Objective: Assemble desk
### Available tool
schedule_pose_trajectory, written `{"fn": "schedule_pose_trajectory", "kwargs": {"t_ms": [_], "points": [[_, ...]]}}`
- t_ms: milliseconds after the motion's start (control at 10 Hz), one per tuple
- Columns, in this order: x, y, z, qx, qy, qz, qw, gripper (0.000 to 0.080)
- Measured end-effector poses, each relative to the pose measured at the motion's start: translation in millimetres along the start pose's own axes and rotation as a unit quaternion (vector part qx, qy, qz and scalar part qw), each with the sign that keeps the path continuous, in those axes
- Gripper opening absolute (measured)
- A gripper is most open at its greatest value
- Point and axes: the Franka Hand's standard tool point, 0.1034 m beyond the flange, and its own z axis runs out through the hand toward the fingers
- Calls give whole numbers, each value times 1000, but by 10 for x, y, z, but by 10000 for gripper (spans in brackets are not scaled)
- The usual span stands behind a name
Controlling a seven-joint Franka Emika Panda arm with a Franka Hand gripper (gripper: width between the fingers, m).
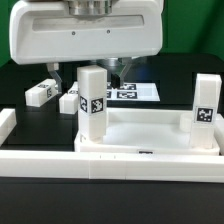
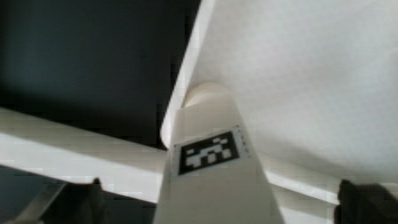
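Exterior view shows empty, wide-open fingers [image 1: 115,66] on either side of the top of a tall square white plastic leg [image 1: 92,102], probably light and stiff; its flat sides suit pinching.

my casing [image 1: 85,35] is a broad, smooth white shell with rounded corners (plain, no lettering that i can make out). a ribbed grey metal collar [image 1: 95,8] crowns it. below it my fingers [image 1: 122,66] are light grey metal; the wrist view shows only their blurred tips.
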Motion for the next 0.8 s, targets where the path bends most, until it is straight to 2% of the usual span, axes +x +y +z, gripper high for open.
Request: {"fn": "schedule_pose_trajectory", "kwargs": {"t_ms": [200,300,400,500,600,800], "points": [[5,21,-12,-2,0,-46,999,648],[-2,36,-12,-2,0,-58,998,525],[-4,36,-7,-2,-1,-55,998,525],[-6,37,-3,-2,-1,-55,998,386],[-7,37,-1,-2,-1,-55,999,290],[-10,37,6,-1,-2,-43,999,290]]}}
